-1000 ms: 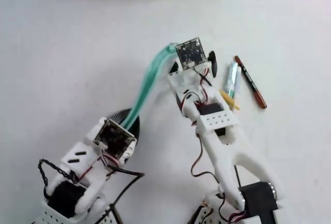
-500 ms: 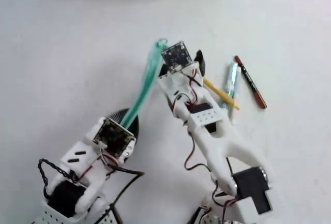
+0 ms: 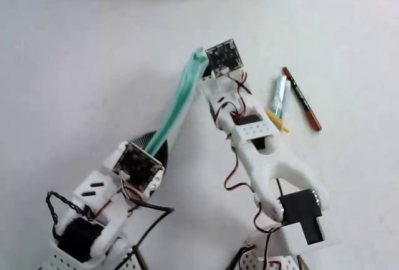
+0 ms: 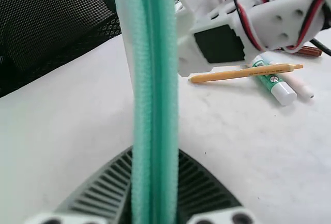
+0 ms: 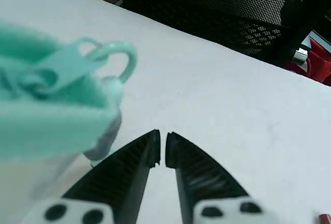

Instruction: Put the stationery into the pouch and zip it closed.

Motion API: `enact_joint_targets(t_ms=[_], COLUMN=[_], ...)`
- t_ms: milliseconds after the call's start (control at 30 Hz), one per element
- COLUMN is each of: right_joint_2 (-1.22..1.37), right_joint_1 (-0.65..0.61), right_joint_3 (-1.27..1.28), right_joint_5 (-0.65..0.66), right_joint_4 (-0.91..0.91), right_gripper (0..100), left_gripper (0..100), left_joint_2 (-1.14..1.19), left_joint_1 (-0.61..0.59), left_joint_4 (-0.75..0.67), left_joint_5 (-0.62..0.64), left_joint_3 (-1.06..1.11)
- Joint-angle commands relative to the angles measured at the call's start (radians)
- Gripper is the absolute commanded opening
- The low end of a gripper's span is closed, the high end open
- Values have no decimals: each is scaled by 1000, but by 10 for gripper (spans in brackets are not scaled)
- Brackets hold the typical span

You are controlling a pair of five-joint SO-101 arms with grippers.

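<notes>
Left hand (image 3: 154,142) grips the pouch (image 3: 181,98), right hand (image 5: 161,149) closed beside it.

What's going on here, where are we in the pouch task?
The left end effector is clamped on one end of the green pouch. The right end effector sits at the pouch's other end, beside the zipper pull, all but closed and gripping nothing. The stationery is not in the pouch yet: a yellow pen, a green-and-white stick and a brown pen lie on the table nearby.
</notes>
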Motion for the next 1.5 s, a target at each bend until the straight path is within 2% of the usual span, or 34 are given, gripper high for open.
enact_joint_targets(t_ms=[0, 167, 433, 567, 633, 767, 833, 933, 1100, 1267, 1467], right_joint_2=[-102, -278, -469, -533, -567, -642, -688, -751, -811, -858, -921], right_joint_1=[48, 87, 93, 142, 185, 216, 206, 162, 125, 87, -1], right_joint_3=[-26, 86, 242, 244, 242, 224, 183, 94, -8, -107, -249], right_joint_5=[5, -101, -115, -124, -176, -167, -114, -35, 126, 176, 405], right_joint_4=[-22, -22, -22, -22, -18, -4, 102, 360, 665, 931, 1297], right_gripper=[19, 19, 25, 25, 25, 25, 24, 24, 20, 23, 20], left_gripper=[24, 24, 24, 24, 24, 24, 24, 24, 25, 25, 26], left_joint_2=[2, 2, 2, 2, 2, 2, 2, 2, 2, 2, 2], left_joint_1=[-5, -5, 4, 96, 139, 145, 151, 191, 193, 197, 189], left_joint_4=[3, 3, 6, 61, 84, 91, 107, 129, 133, 204, 267], left_joint_5=[-12, -14, -46, -138, -157, -161, -176, -259, -247, -244, -239], left_joint_3=[-26, -26, -26, -28, -29, -31, -34, -32, -44, -68, -129])
